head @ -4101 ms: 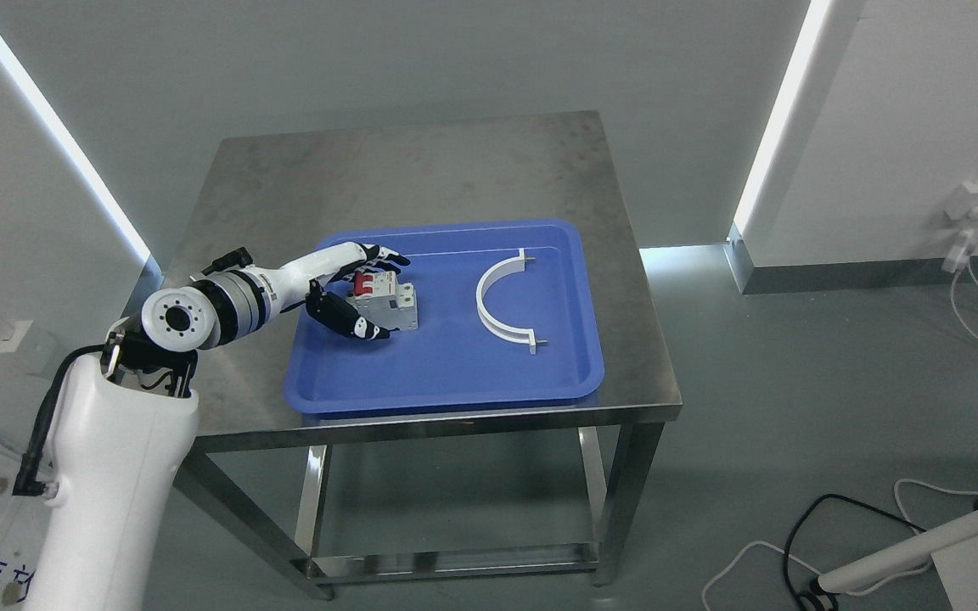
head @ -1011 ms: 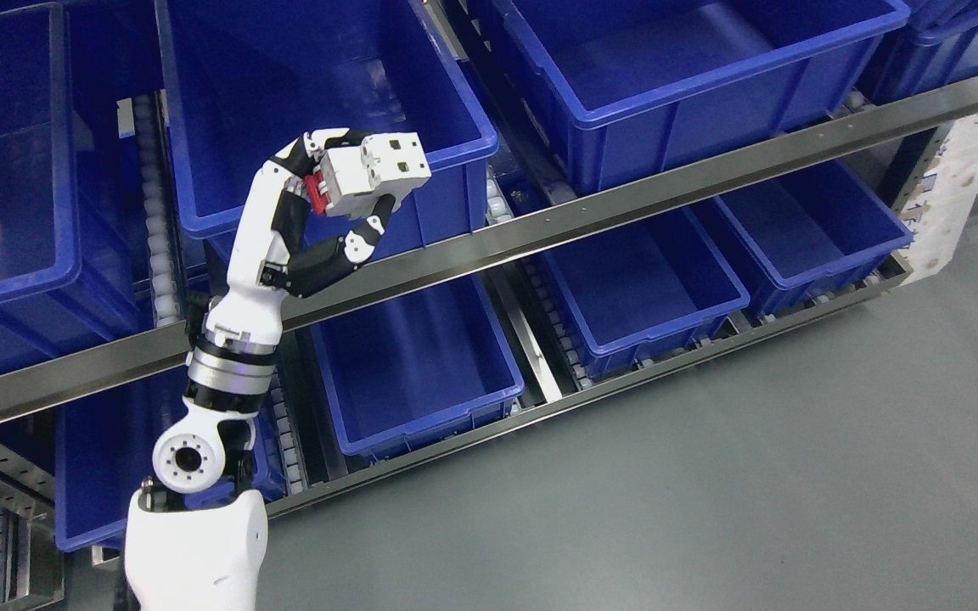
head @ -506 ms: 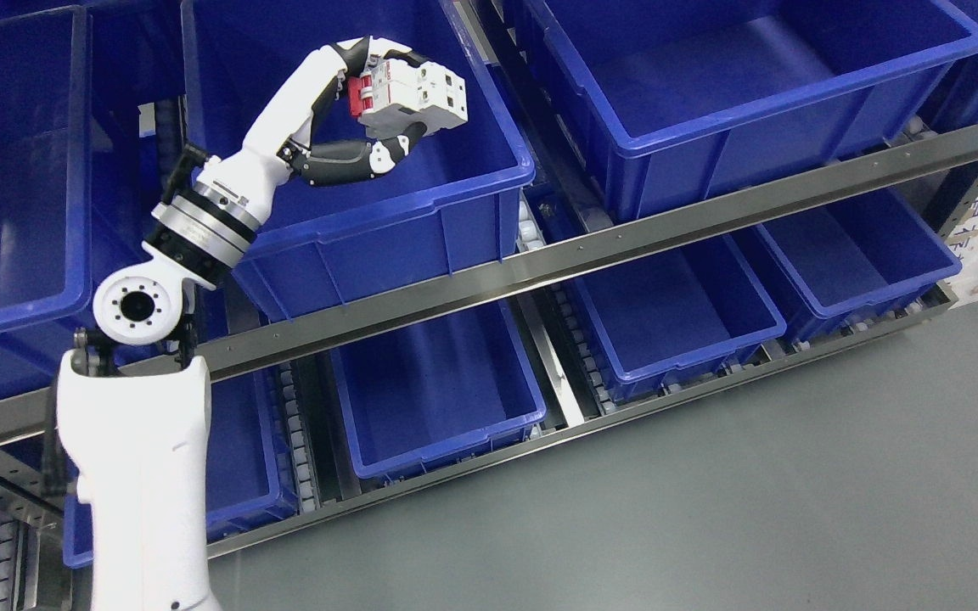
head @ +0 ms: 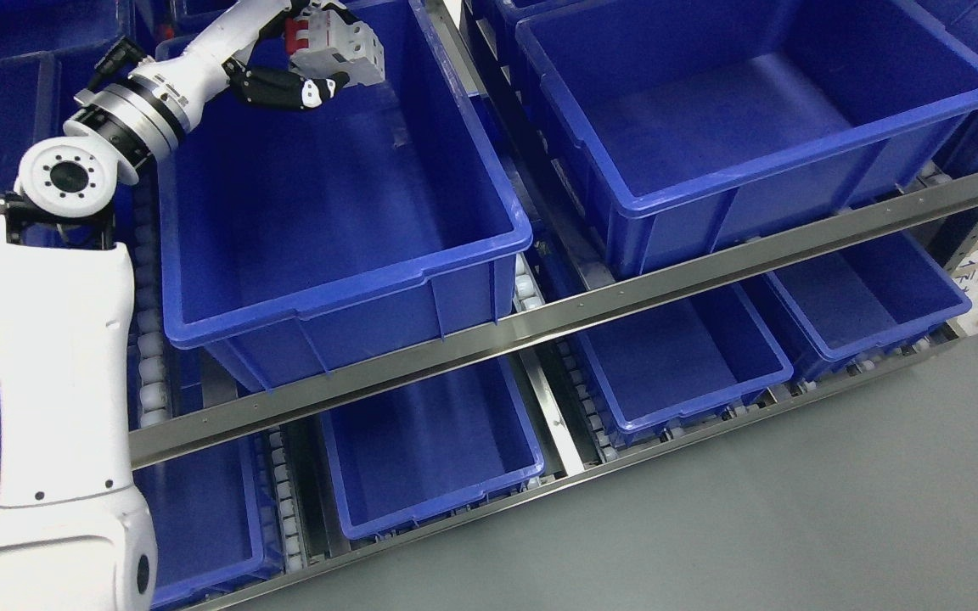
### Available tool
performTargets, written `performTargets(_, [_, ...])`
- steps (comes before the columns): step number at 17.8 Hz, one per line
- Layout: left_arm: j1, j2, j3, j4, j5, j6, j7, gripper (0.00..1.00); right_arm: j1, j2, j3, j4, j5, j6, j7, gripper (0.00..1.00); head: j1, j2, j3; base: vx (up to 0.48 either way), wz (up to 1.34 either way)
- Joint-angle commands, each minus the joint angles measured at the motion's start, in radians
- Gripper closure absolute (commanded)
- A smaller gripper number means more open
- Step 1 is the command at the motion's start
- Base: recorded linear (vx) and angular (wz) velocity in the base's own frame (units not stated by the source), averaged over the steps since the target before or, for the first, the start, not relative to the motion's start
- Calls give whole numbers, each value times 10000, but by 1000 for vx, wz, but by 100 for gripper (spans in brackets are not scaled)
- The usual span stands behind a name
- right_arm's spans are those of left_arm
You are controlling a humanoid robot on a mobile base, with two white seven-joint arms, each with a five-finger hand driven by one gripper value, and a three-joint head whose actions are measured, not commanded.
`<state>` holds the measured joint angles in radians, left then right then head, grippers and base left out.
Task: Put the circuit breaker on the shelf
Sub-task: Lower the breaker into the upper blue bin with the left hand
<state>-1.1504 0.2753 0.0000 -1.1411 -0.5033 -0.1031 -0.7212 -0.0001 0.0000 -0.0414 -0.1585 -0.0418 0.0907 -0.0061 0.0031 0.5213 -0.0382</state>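
Blue bins (head: 676,339) on lower tier; grey floor (head: 795,526) in front.

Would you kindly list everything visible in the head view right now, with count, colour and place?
circuit breaker: one, white with red switches, top left, held over the upper left bin.
storage bins: several, blue, in two tiers across the shelf.
shelf rail: one, steel, crossing diagonally between the tiers.
roller tracks: white rollers, between bins.
floor: grey, lower right.
left hand: one, white and black, gripping the circuit breaker at top left.
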Motion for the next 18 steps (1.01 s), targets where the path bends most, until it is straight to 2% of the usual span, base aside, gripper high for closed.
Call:
performTargets(1, [-1043, 852, -982, 3970, -1253, -12, 18, 85, 170, -175, 0, 5, 4, -432, 31, 0, 0, 0, 0, 163, -39])
performTargets(8, [-2010, 591, -1578, 6024, -2314, -43, 232, 84, 170, -175, 0, 5, 4, -432, 31, 0, 0, 0, 0, 108, -83])
performTargets(14, [-1581, 239, -2301, 6838, -2529, -150, 1580, 84, 170, -175, 0, 5, -11, -432, 31, 0, 0, 0, 0, 33, -15])
performTargets(18, [-1382, 161, -2301, 6947, -2560, -135, 1781, 82, 170, -175, 0, -10, -11, -432, 31, 0, 0, 0, 0, 6, 0])
